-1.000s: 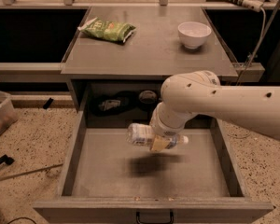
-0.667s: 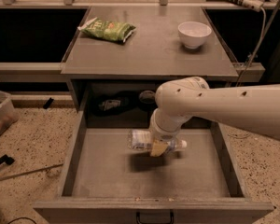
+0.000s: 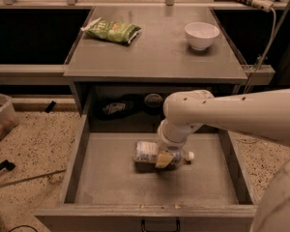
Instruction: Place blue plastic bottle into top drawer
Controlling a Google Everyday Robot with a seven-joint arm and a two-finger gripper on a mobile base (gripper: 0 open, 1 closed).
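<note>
The blue plastic bottle [image 3: 149, 152] is a small clear bottle with a white cap and pale label. It lies on its side, cap to the right, low over or on the grey floor of the open top drawer [image 3: 111, 185]. My gripper [image 3: 165, 158] reaches down from the white arm and is closed around the bottle's middle. The arm's wrist hides part of the bottle.
A green snack bag [image 3: 111, 30] and a white bowl [image 3: 201, 35] sit on the cabinet top. A dark shelf recess [image 3: 130, 105] with clutter lies behind the drawer. A plastic bin [image 3: 0, 120] stands on the speckled floor at left.
The gripper with the bottle has moved lower into the drawer. The bottle stays in the grip.
</note>
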